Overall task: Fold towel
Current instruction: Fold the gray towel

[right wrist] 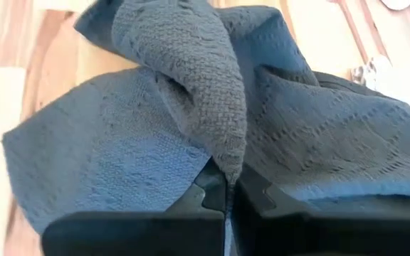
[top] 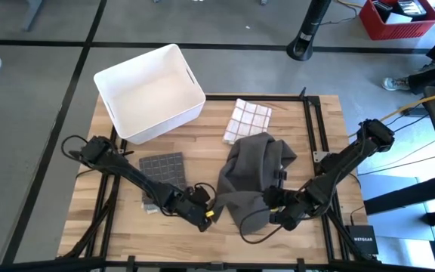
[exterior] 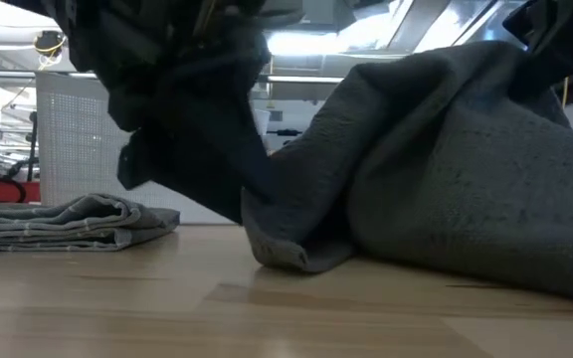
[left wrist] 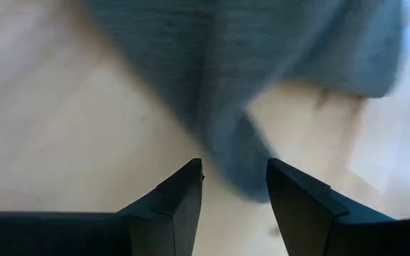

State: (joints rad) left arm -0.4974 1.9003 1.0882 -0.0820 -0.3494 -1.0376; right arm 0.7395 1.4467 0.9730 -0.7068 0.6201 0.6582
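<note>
Scene: a wooden counter (top: 202, 155) seen from above, with 2 dark robot arms reaching in from the lower left and lower right of the frame.
Grey towel (top: 251, 177): the task's thing, lying bunched and rumpled in the centre-right of the counter in the high view, part of it raised in a peak.
Left gripper (top: 205, 217): at the lower centre of the high view, just beside the towel's lower left edge. Its 2 fingers (left wrist: 180, 203) stand apart in the left wrist view, released, with a fold of towel hanging just beyond the gap; nothing is clamped between them.
Right gripper (top: 272, 209): lower centre-right of the high view, at the towel's lower edge. In the right wrist view its fingers (right wrist: 205, 195) are clenched together, pinching a ridge of the grey towel that rises from between them.
White bin (top: 149, 92): a rectangular tub with a handle slot, upper left of the high view, sitting on the counter's upper left corner and overhanging it. Its inside looks bare white.
Checked cloth (top: 246, 121): white with thin red lines, folded, upper centre of the counter, touching the towel's upper edge.
Dark folded cloth (top: 162, 167): a grey square left of the towel, near the left arm.
Red crate (top: 399, 17): on the floor at the upper right of the frame, holding dark items I cannot identify.
Black box (top: 362, 242): lower right, off the counter, bearing white lettering that reads NETGEAR.
</note>
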